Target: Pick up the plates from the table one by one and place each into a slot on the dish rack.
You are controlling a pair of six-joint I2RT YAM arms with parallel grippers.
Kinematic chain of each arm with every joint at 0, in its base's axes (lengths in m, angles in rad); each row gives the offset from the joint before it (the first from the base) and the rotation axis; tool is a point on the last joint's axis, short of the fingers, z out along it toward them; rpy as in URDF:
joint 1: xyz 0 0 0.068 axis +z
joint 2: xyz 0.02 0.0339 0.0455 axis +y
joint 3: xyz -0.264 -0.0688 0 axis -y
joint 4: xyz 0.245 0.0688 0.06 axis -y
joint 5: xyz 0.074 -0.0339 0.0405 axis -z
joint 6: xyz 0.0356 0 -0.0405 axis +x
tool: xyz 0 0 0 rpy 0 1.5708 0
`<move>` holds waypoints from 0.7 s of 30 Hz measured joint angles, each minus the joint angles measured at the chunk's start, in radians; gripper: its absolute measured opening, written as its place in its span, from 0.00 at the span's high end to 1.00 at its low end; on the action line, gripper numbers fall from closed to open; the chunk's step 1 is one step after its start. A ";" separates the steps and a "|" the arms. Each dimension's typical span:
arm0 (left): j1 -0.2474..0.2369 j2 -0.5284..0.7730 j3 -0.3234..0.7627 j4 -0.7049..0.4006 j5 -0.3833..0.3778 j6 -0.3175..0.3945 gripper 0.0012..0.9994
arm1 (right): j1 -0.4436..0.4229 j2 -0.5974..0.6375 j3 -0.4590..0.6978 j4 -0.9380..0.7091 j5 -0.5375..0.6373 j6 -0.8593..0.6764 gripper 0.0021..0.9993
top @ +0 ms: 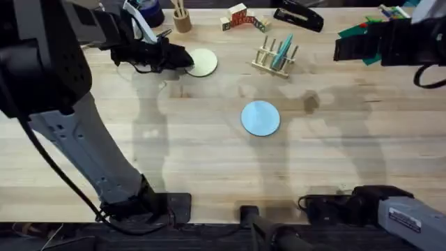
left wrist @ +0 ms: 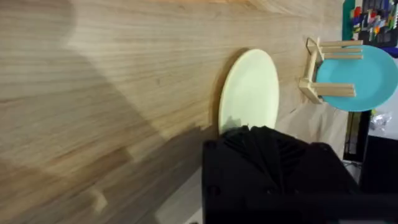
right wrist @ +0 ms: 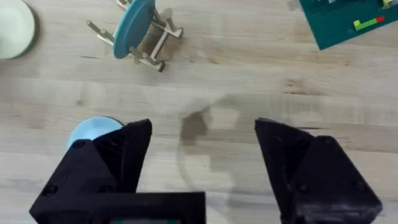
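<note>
Soft arm shadows across the pale planks, a dark stain (top: 311, 104) right of centre.

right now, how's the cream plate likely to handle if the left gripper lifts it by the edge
The cream plate looks thin and stiff, so it probably won't flex. Its rim is already between the left gripper's closed fingers. Its smooth surface could slip in the left gripper.
</note>
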 joint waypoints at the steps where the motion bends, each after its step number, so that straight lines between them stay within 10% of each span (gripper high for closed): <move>1: 0.000 0.000 0.000 0.000 -0.003 -0.002 0.96 | 0.000 0.000 0.000 0.000 0.000 0.000 0.00; 21: 0.006 0.044 0.027 -0.003 0.027 -0.015 0.96 | 0.000 0.000 0.000 -0.001 0.000 0.000 0.00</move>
